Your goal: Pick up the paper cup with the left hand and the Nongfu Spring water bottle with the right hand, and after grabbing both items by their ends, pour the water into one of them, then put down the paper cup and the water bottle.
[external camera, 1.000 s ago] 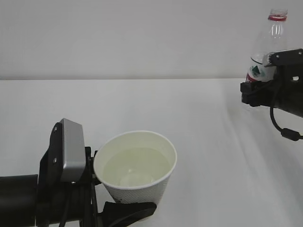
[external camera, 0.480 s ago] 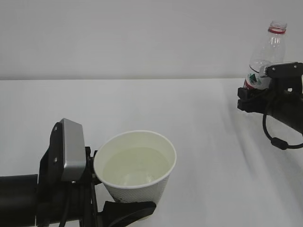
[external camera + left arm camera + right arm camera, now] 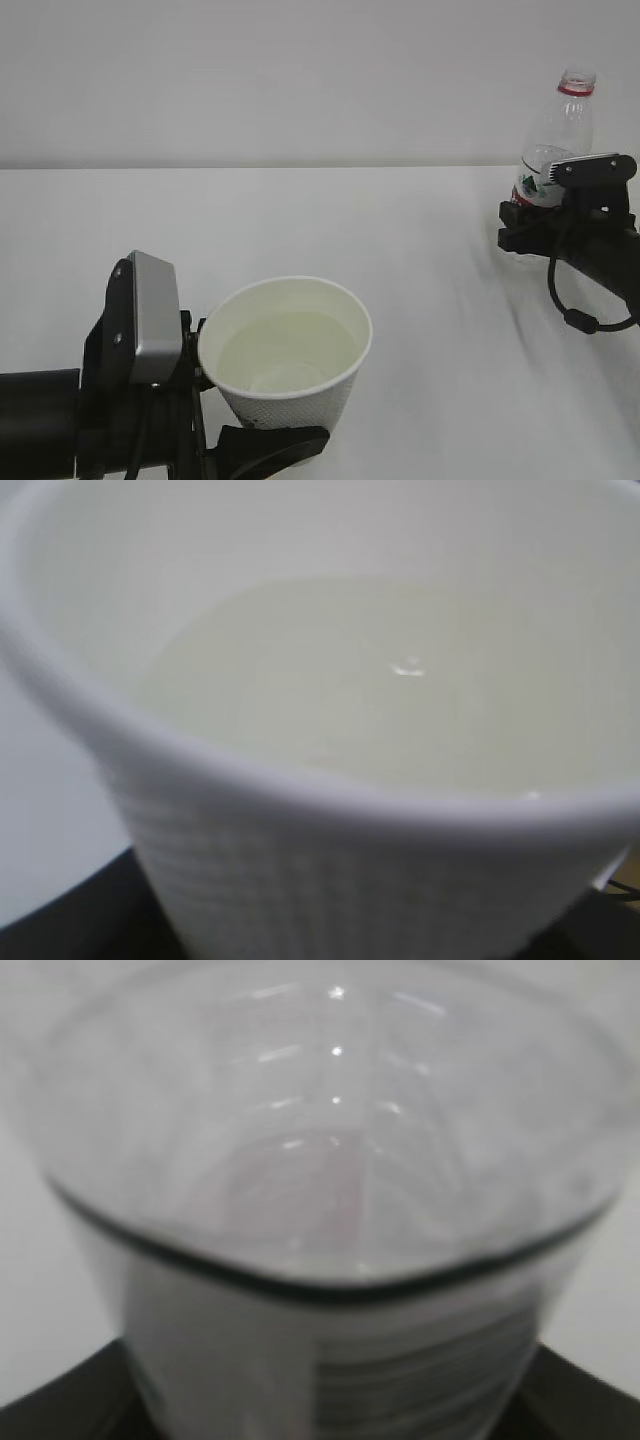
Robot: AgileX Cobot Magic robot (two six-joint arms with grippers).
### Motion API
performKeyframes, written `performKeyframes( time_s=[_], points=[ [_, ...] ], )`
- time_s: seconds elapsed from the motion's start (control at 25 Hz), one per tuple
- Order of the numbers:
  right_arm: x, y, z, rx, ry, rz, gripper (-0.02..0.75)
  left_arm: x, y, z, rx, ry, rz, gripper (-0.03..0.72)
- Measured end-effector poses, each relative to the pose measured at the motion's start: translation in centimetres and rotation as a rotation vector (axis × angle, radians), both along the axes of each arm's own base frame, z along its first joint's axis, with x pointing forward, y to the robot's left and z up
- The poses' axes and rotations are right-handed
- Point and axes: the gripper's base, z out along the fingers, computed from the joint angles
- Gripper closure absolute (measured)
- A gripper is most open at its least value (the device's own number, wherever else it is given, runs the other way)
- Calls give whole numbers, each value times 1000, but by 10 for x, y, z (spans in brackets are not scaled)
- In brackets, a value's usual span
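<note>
White table [image 3: 330,220]; left hand [image 3: 215,415] grips the paper cup [image 3: 290,355] low, water-filled, soft-walled; well right of it, right hand [image 3: 545,215] clamps the light Nongfu Spring water bottle [image 3: 553,140]

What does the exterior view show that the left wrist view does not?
Only the exterior view shows the Nongfu Spring water bottle, near upright and uncapped, gripped low down by the right pincer, plus the left pincer around the paper cup and the white table.

Only the left wrist view shows the cup's finely dotted outer wall close up and a small glint on the water.

Both show the cup upright with pale liquid well below its rim.
</note>
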Motion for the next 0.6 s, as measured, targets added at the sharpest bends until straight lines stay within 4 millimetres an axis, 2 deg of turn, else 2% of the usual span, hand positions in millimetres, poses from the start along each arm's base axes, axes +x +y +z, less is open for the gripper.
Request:
performKeyframes(
  time_s=[0.44, 0.6],
  points=[
    [1, 0, -4, -4, -45, -3, 271, 0, 0, 0, 5, 2, 3, 172],
    [2, 0, -2, -5, -66, -1, 224, 0, 0, -1, 6, 2, 3, 172]
  ],
)
